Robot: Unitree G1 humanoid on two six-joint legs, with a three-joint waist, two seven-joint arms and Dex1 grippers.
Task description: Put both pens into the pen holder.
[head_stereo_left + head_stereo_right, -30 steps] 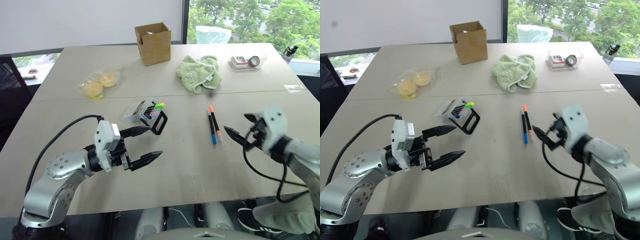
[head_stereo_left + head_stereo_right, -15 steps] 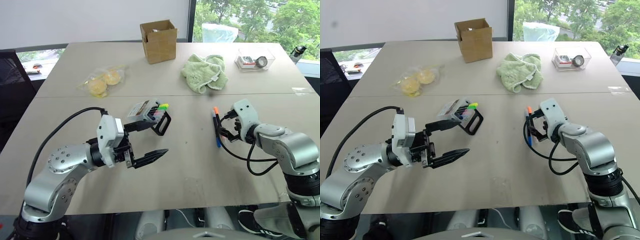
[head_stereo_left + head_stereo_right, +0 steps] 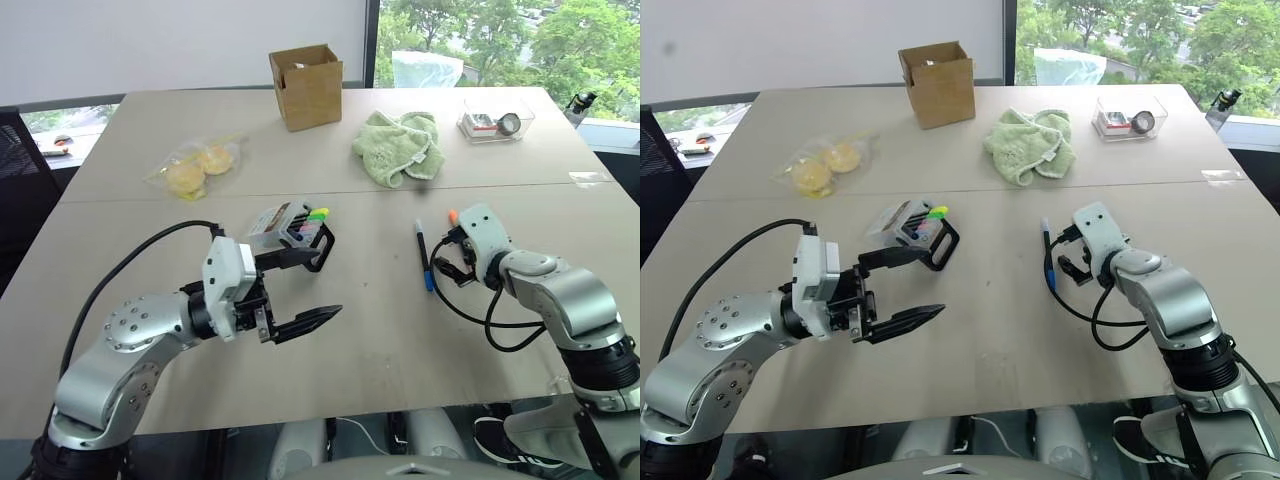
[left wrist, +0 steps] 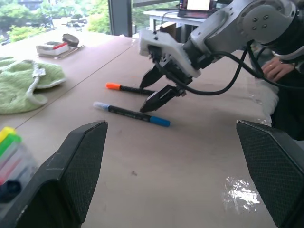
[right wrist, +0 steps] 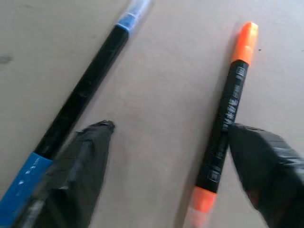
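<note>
While mid-table, right gripper (image 4: 159, 88) open astride orange pen (image 5: 224, 128); left gripper (image 3: 300, 290) open.

Silver-grey jointed arms, white wrist housings, black cables, black-fingered tools (image 3: 300, 294).

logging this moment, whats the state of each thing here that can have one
orange-ended pen: flat on table, between the right gripper's parted fingers
blue-tipped pen: flat on table, not held
pen holder: on its side, highlighters inside
left gripper: open, empty
cardboard box: upright, top open
</note>
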